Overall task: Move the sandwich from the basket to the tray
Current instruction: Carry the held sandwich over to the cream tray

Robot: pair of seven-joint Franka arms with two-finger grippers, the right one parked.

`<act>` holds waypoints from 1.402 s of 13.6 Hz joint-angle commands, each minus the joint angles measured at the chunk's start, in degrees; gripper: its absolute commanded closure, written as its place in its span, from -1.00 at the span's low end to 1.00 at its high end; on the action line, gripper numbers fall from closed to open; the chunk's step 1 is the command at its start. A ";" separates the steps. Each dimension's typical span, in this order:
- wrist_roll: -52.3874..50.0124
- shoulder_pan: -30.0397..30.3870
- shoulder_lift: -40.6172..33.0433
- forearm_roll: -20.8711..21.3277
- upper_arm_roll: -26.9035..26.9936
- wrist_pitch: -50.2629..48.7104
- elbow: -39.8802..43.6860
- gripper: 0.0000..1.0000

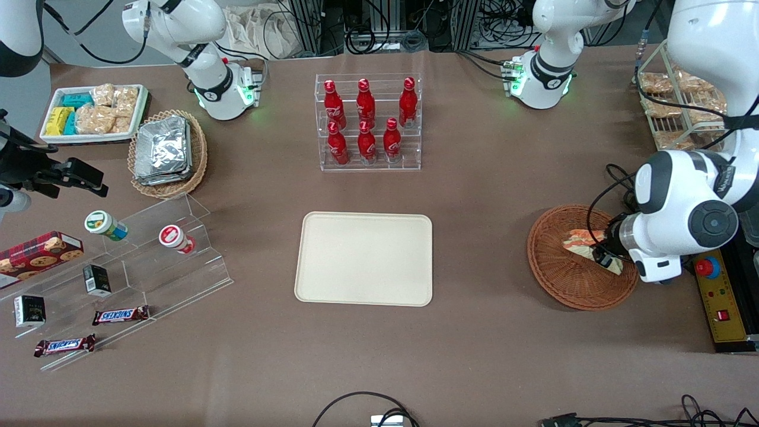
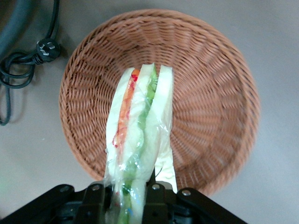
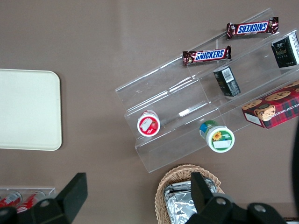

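Starting with the largest, we see the tray [image 1: 364, 259] lying bare on the surface [image 1: 474, 196], well apart from the basket [image 1: 557, 273] toward the working arm's end. Our gripper [image 2: 135, 198] is clamped around the wrapped sandwich [image 2: 140, 135], which sits over the basket's bowl.

a matte brown worktop [image 1: 486, 196] fills nearly the whole scene under even, soft light. farther from the front camera than its edge, black cables [image 1: 379, 35] hang tangled among metal frame posts, and a strip of grey floor [image 1: 89, 56] shows.
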 commanded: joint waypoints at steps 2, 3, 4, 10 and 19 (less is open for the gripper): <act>8.15 -1.46 0.27 0.56 -4.16 -9.59 9.55 1.00; 11.58 -2.68 0.18 0.47 -4.69 -10.83 10.96 1.00; 14.39 -5.13 0.44 0.47 -5.74 -12.23 12.89 1.00; 13.90 -26.03 9.20 0.38 -6.45 -11.46 18.68 1.00; 15.04 -33.19 23.63 8.64 -6.37 4.43 20.55 1.00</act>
